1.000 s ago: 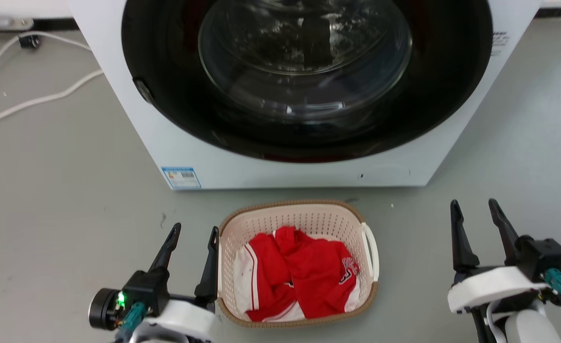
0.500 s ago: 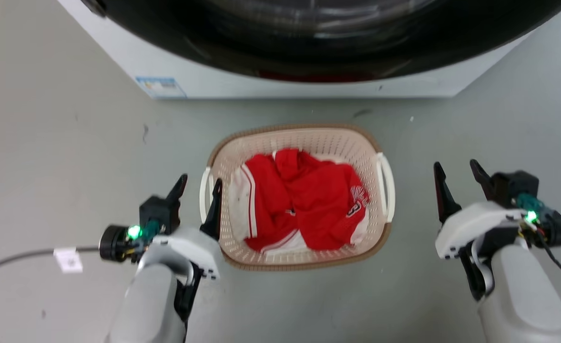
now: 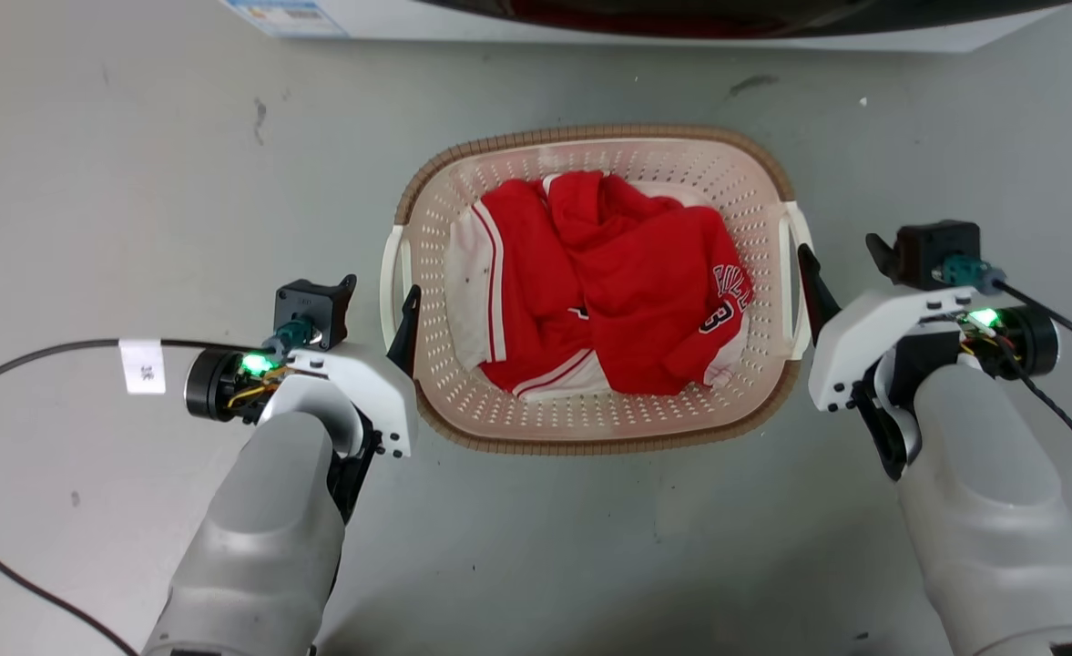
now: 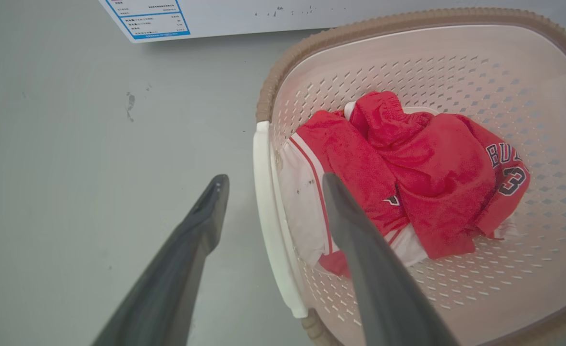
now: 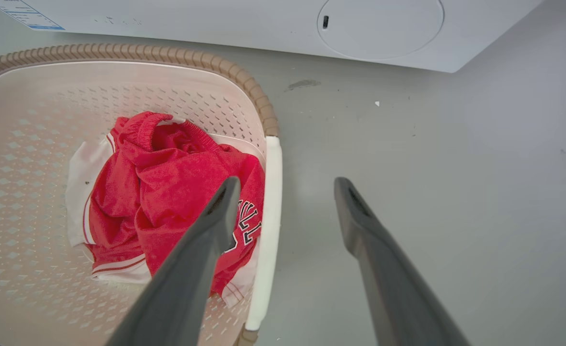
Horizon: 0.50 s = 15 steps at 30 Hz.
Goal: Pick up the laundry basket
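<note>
Basket (image 3: 608,419): a rounded-rectangular tub of pale pink plastic. Its walls and bottom are pierced with rows of small holes, a brown woven-look rim (image 3: 590,135) runs round the top, and a white handle sits on each short side. It stands upright on the grey floor (image 3: 135,182), just in front of the washer (image 3: 590,36), between the two arms. A crumpled red-and-white garment (image 3: 608,301) with dark lettering lies inside.

The left gripper (image 3: 382,287) is open wide and holds nothing. In the left wrist view (image 4: 274,179) the left handle (image 4: 268,216) runs between its fingers, one over the floor and the other over the garment inside the basket (image 4: 432,62).

The right gripper (image 3: 836,248) is also spread wide and holds nothing. In the right wrist view (image 5: 287,182) the right handle (image 5: 268,202) lies between its fingers, the inner one over the basket (image 5: 32,96) and the outer one over bare floor. I cannot tell whether any finger touches plastic.

Compared with half a second ago, the head camera has tipped further down. The washer has slid to a strip at the top edge, and the basket sits higher and larger in the picture, which is the camera's doing. The basket keeps its place by the washer. The right gripper, then a clear strip of floor away from the right handle (image 3: 795,273), has closed in beside it. The left gripper was already at the left handle (image 3: 391,273) and remains there.
</note>
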Motion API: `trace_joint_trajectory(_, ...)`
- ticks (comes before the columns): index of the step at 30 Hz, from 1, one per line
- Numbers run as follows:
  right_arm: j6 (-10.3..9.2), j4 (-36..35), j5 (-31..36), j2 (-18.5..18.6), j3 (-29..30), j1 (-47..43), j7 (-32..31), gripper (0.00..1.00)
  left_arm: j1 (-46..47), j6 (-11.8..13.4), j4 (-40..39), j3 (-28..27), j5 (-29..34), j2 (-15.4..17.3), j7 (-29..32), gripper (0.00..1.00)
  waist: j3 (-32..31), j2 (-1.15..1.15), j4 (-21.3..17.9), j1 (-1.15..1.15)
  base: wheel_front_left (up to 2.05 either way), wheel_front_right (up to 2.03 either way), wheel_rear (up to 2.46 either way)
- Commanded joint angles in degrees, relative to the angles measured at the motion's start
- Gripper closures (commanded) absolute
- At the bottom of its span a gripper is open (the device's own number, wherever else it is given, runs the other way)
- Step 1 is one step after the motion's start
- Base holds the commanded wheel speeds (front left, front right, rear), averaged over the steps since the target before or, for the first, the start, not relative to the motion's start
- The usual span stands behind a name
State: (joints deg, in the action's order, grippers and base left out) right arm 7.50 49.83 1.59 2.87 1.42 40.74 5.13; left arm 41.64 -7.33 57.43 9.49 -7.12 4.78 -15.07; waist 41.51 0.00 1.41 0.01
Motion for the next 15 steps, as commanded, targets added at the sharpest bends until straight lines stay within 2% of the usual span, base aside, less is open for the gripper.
trace_joint_trajectory(1, -0.02, 0.47, -0.1, 0.01, -0.14, 1.22, -0.14, 0.0, 1.11, -0.02, 0.53, 0.2, -0.31, 0.03, -0.16, 0.0, 0.92, 0.0, 0.34, -0.01, 0.0, 0.0, 0.0)
trace_joint_trajectory(7, -0.02, 6.46, -2.12, 0.03, -1.95, 5.55, -3.18, 0.0, 5.82, -0.07, 7.61, 3.16, -2.1, -0.28, 0.08, 0.0, 3.25, 0.0, 0.48, -0.01, 0.0, 0.0, 0.0)
trace_joint_trajectory(15, -0.02, 12.18, -0.5, 0.01, -2.74, 10.29, -6.87, 0.0, 10.61, -0.09, 11.5, 9.26, -6.41, -0.16, 1.99, 0.0, 6.11, 0.0, 1.1, -0.01, 0.0, 0.0, 0.0)
